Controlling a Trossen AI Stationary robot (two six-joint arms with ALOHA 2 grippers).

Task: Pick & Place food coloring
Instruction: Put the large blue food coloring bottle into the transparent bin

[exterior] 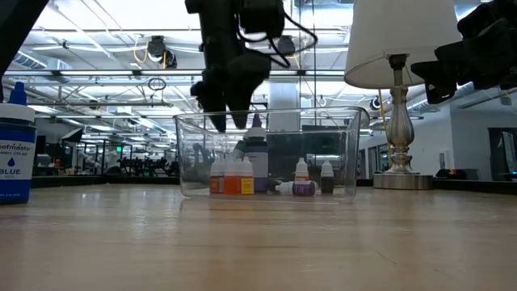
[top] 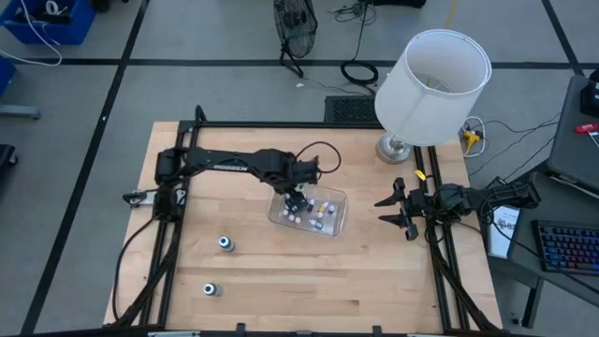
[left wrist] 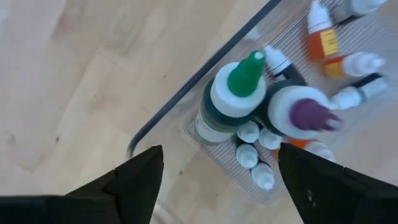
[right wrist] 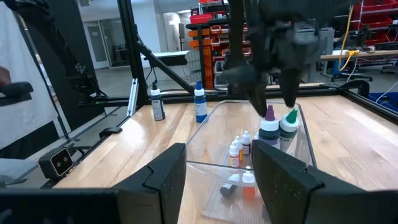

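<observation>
A clear tub in the table's middle holds the food coloring: several tiny white-capped bottles, some with orange bodies, plus a taller green-capped bottle and a purple-capped bottle, both upright. My left gripper hangs open over the tub's left end, pointing down. Its fingers stand just above these two taller bottles and touch nothing. My right gripper waits open at the table's right edge. Two more bottles with blue caps stand on the bare wood near the left.
A lamp with a white shade stands on the table's far right corner. In the low view one blue bottle looms close at the left. Black frame rails run along both sides. There is bare wood on the tub's near side.
</observation>
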